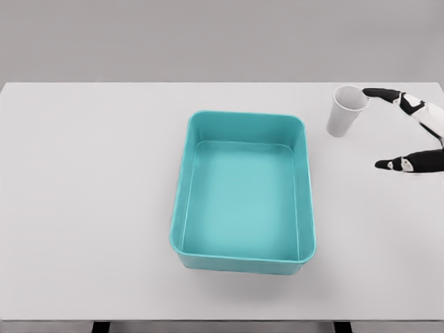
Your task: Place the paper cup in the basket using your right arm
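White table, teal basket at centre, white paper cup far right, upright

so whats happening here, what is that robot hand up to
The robot's right hand reaches in from the right edge toward a white paper cup at the table's far right. One fingertip is at the cup's rim, the other visible finger is apart from it, so the fingers are spread and nothing is grasped yet. The cup stands upright. The teal basket sits empty mid-table, left of the cup. The left arm is out of view.
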`<state>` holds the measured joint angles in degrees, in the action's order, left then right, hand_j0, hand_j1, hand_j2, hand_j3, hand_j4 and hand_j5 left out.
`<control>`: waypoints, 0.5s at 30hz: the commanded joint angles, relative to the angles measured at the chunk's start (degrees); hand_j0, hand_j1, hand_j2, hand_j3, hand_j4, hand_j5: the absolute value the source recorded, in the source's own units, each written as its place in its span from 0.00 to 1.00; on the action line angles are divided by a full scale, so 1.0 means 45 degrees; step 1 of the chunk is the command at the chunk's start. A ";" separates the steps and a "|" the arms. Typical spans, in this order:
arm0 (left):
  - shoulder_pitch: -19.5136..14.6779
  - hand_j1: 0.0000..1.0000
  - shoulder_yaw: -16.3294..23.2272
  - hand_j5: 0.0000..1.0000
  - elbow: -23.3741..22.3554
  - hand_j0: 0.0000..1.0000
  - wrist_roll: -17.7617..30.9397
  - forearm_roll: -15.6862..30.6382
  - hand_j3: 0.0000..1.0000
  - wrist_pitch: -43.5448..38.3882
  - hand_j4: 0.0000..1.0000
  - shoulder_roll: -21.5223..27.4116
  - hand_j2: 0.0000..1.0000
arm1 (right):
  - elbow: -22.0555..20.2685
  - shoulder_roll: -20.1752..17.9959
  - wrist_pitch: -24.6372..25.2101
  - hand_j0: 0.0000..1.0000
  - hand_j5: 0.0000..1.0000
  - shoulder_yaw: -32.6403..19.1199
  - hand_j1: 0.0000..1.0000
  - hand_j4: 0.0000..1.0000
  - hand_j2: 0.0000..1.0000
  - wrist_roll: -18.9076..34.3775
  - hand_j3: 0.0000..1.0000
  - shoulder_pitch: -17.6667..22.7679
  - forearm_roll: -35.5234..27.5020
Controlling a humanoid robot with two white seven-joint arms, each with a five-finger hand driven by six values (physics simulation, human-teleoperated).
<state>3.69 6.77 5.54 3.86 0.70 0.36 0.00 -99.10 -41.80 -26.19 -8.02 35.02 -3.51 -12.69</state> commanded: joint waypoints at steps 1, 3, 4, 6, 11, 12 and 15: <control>0.0000 1.00 0.0000 1.00 0.0000 1.00 0.0002 0.0000 1.00 -0.0001 1.00 0.0001 1.00 | 0.0107 0.0071 0.2302 1.00 1.00 -0.0035 1.00 1.00 1.00 -0.0005 1.00 -0.0059 -0.1828; 0.0000 1.00 0.0000 1.00 0.0000 1.00 0.0002 0.0000 1.00 -0.0001 1.00 0.0001 1.00 | 0.0868 0.0382 0.3748 1.00 1.00 0.0063 1.00 1.00 1.00 -0.0005 1.00 -0.0624 -0.2200; 0.0000 1.00 -0.0019 1.00 0.0000 1.00 0.0002 0.0000 1.00 -0.0001 1.00 0.0001 1.00 | 0.1491 0.0928 0.4080 1.00 1.00 0.0102 1.00 1.00 1.00 -0.0005 1.00 -0.1073 -0.2200; 0.0000 1.00 0.0000 1.00 0.0000 1.00 0.0002 0.0000 1.00 -0.0001 1.00 0.0001 1.00 | 0.2802 0.1301 0.4453 1.00 1.00 0.0180 1.00 1.00 1.00 -0.0005 1.00 -0.1465 -0.2181; 0.0000 1.00 0.0000 1.00 0.0000 1.00 0.0002 0.0000 1.00 -0.0001 1.00 0.0001 1.00 | 0.4130 0.2180 0.4472 1.00 1.00 0.0649 1.00 1.00 1.00 -0.0005 1.00 -0.1485 -0.2005; 0.0000 1.00 0.0000 1.00 0.0000 1.00 0.0002 0.0000 1.00 -0.0001 1.00 0.0001 1.00 | 0.4443 0.2200 0.4472 1.00 1.00 0.0669 1.00 1.00 1.00 -0.0005 1.00 -0.1524 -0.2005; 0.0000 1.00 0.0000 1.00 0.0000 1.00 0.0002 0.0000 1.00 -0.0001 1.00 0.0001 1.00 | 0.5185 0.2298 0.4472 1.00 1.00 0.0825 1.00 1.00 1.00 -0.0005 1.00 -0.1934 -0.2005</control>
<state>3.69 6.77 5.54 3.86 0.70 0.36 0.00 -78.05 -32.00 -6.27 -4.78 35.01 -13.09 -21.43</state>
